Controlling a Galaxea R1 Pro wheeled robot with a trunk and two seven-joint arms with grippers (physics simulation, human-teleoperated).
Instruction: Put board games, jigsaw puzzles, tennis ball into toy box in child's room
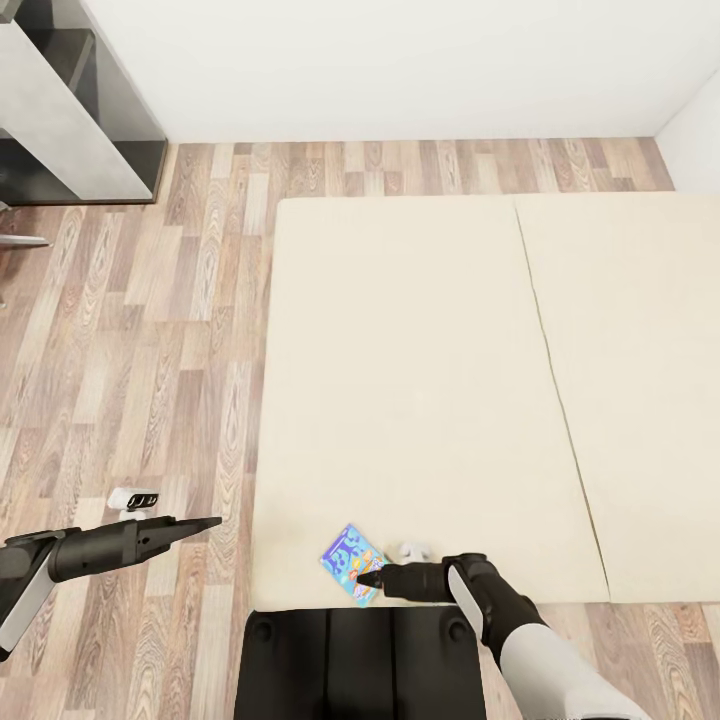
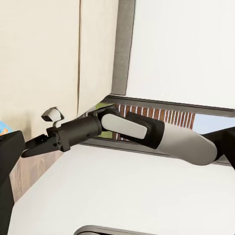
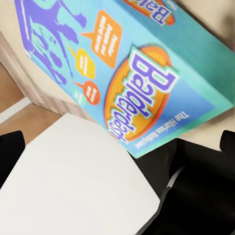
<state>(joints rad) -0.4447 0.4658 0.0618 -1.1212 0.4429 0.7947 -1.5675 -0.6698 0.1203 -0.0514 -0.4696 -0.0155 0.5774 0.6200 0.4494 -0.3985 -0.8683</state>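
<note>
A blue board game (image 1: 350, 563) with orange marks lies flat near the front left corner of the bed (image 1: 430, 380). My right gripper (image 1: 374, 578) is at the box's near edge, jaws open. Up close the box (image 3: 132, 73) reads "Balderdash". It fills the space ahead of the black fingers (image 3: 11, 149), and its near corner points between them. My left gripper (image 1: 208, 522) hangs over the floor left of the bed, holding nothing. Its jaws look open, with one dark finger (image 2: 7, 166) at the picture's edge. It looks across at the right gripper (image 2: 30, 149).
The bed's cream mattress has a seam (image 1: 555, 390) between its two sections. Wood-plank floor (image 1: 140, 350) runs along the bed's left side. A shelf unit, with a pale grey panel and dark open shelves, stands at the far left by the white wall (image 1: 400, 60).
</note>
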